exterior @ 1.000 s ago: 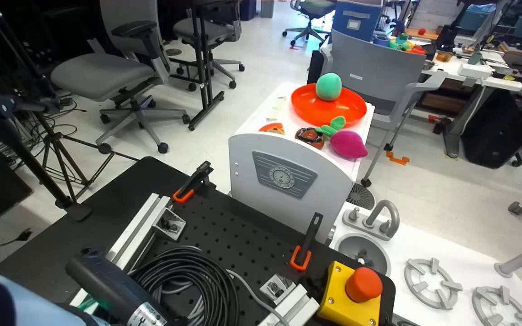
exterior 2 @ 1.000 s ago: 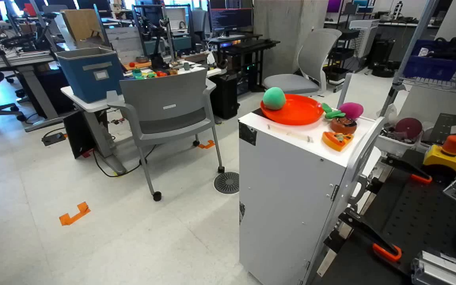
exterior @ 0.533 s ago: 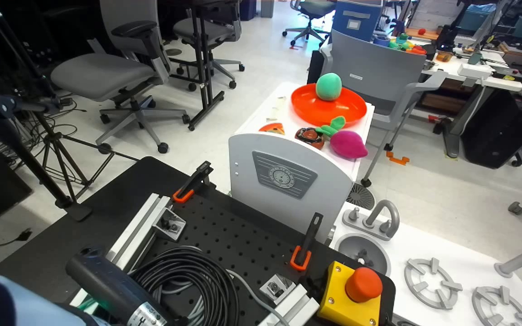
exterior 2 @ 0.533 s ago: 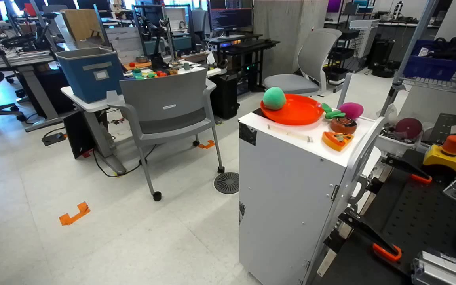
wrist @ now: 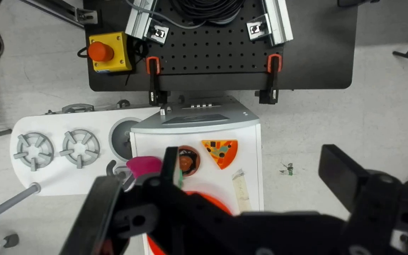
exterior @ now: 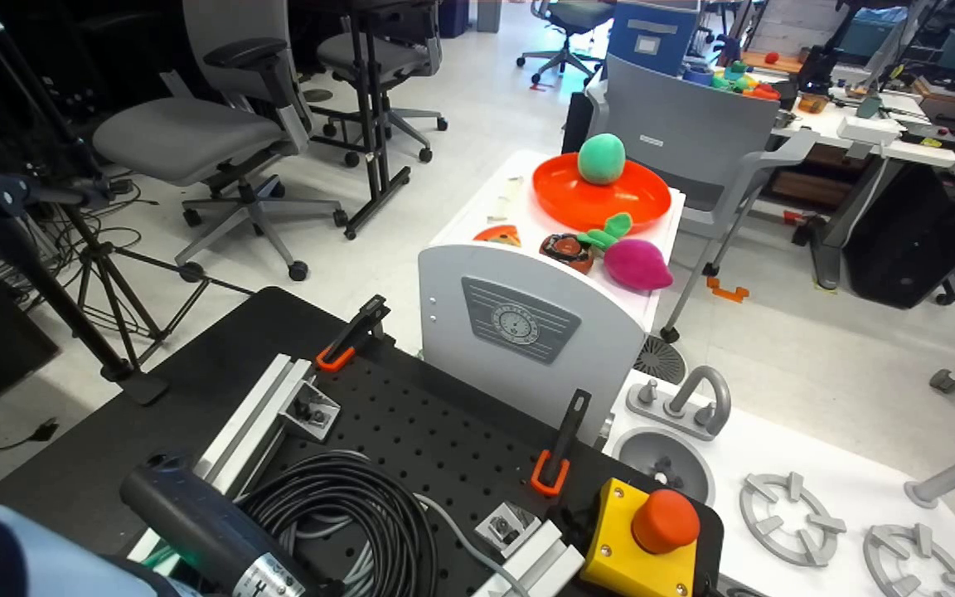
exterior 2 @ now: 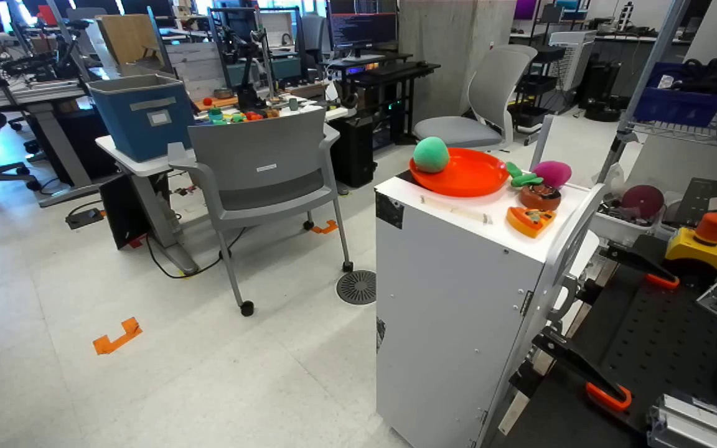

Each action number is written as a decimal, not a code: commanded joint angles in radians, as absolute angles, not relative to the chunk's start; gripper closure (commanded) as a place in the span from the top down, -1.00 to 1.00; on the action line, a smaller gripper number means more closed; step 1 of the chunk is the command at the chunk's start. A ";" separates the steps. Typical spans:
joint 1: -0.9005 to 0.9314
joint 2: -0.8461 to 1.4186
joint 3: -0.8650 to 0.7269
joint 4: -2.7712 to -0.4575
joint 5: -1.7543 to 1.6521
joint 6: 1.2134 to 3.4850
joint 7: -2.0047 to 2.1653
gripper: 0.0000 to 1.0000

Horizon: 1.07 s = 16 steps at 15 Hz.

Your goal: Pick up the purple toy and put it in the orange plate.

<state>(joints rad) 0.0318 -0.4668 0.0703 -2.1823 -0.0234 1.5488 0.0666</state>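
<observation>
Pincer (wrist: 246, 170) gapes wide, empty; the purple toy (exterior: 637, 264), nearer than the orange plate (exterior: 602, 204), has not shifted: picking seemingly remains ahead.

Purple toy (exterior: 637, 264): plump, green-leaved, lying on side just outside orange plate (exterior: 593, 207). Plate round, shallow, face-up.

The toy (exterior: 638, 264) is magenta (leaves (exterior: 618, 225) green), the plate (exterior: 602, 205) orange-red, the pizza slice (wrist: 221, 151) spotted black.
</observation>
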 commanded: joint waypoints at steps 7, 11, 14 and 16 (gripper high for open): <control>-0.017 -0.461 0.076 -2.204 -0.089 1.696 0.222 1.00; -0.030 -0.430 0.047 -2.187 -0.111 1.661 0.182 1.00; -0.042 -0.393 0.020 -2.174 -0.106 1.653 0.160 1.00; -0.042 -0.369 -0.002 -2.162 -0.092 1.638 0.125 1.00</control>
